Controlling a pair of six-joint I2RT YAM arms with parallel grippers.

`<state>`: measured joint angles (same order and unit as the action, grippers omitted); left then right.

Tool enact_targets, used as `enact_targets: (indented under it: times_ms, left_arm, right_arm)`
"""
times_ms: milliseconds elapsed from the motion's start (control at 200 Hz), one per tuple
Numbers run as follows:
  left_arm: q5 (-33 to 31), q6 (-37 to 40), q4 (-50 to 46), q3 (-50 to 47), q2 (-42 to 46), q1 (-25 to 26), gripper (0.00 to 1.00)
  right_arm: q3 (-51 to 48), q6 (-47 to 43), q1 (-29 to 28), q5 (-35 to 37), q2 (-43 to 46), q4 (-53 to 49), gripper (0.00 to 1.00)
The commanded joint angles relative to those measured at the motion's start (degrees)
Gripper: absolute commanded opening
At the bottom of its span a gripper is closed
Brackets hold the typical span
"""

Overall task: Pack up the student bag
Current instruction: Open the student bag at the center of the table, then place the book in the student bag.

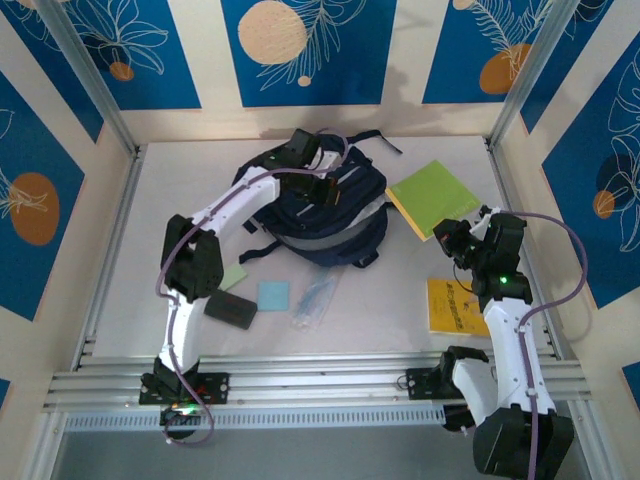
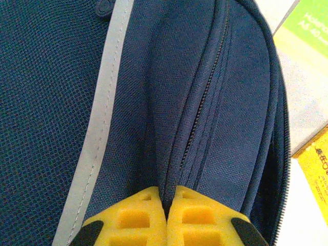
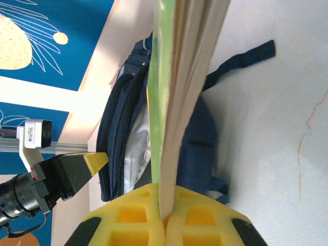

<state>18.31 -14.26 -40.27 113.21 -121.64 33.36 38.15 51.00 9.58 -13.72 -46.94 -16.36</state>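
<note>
My left pincer (image 2: 166,205) is pinched shut on a fold of the backpack (image 2: 225,128) beside its zipper (image 2: 197,118). My right pincer (image 3: 165,215) clamps the edge of the green notebook (image 3: 163,92), with the backpack lying just beyond it.

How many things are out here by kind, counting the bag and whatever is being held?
student bag: 1
books: 2 (green book, yellow book)
small pads: 2 (pale green pad, light blue pad)
black block: 1
clear packet: 1
total: 7
</note>
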Motion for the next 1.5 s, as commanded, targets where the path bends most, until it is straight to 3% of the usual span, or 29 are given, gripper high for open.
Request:
enact_targets:
  times_ms: [0, 180, 315, 500, 635, 945, 1115, 1495]
  left_arm:
    - [1.5, -0.9, 3.1, 3.0, 2.0, -0.4, 0.00]
    - [12.4, -9.1, 8.6, 2.6, 2.8, -2.6, 0.00]
    - [15.8, -13.7, 13.7, 1.5, 5.2, -4.2, 0.00]
    - [15.5, -16.4, 16.9, 1.0, 7.8, -5.7, 0.00]
    - [13.9, -17.8, 18.6, -0.1, 8.7, -6.6, 0.00]
    - [12.8, -20.2, 23.0, -3.6, 9.0, -8.1, 0.00]
    - [14.2, -21.2, 24.3, -4.2, 9.2, -8.1, 0.00]
    - [15.4, -21.9, 25.3, -6.4, 11.3, -8.0, 0.00]
  right_arm:
    - [1.6, -0.5, -0.7, -0.5, 0.9, 2.4, 0.00]
    - [-0.2, 2.4, -2.0, -2.2, 0.4, 4.9, 0.00]
    - [-3.2, 5.4, -4.5, -2.4, -0.4, 8.6, 0.00]
    - [-4.9, 10.0, -11.2, -0.6, -6.1, 17.9, 0.00]
    - [-2.2, 9.6, -16.6, 2.9, -10.3, 18.8, 0.00]
    - [-5.3, 10.2, -18.7, 6.0, -6.6, 14.5, 0.00]
    - [-10.6, 13.7, -20.6, 7.0, -5.5, 21.9, 0.00]
    - [0.4, 13.2, -30.0, 6.1, -29.2, 42.3, 0.00]
